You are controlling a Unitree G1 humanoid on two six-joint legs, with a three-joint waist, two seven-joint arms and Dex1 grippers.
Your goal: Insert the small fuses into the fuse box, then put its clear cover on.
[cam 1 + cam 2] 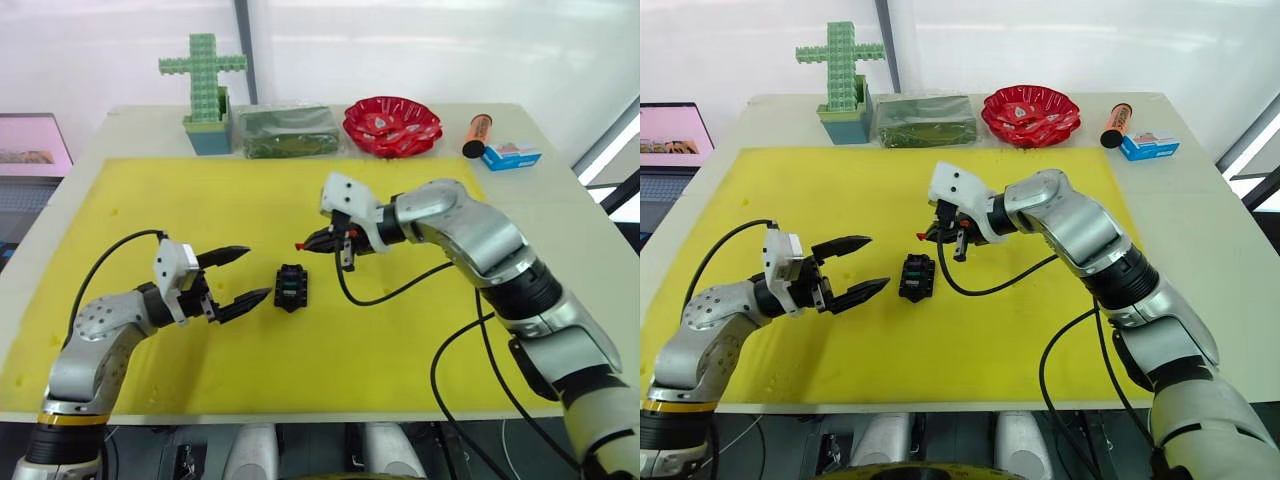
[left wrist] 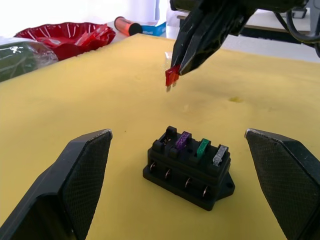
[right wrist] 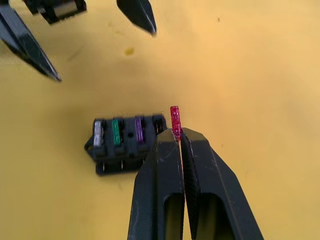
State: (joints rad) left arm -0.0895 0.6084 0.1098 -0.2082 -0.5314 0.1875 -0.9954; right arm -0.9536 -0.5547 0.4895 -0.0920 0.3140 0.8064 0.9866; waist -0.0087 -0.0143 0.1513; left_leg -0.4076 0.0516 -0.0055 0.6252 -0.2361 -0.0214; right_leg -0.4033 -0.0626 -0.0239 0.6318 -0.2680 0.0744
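Left wrist view: the fuse box (image 2: pixel 189 167) sits on the yellow mat (image 2: pixel 75 100) of the bench, with purple, green and grey fuses seated and one end slot empty. The red fuse (image 2: pixel 171 77) hangs blades-down above and beyond that empty slot, pinched in the right claw (image 2: pixel 181 67). The box's long axis runs along the slot row. The left claw (image 1: pixel 243 276) rests released beside the box, nearer to it, fingers spread.

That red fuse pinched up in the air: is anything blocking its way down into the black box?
Nothing visible. The red fuse hangs in the right fingers above the fuse box, whose end slot beside the purple fuse is empty. The left fingers stand open at either side.
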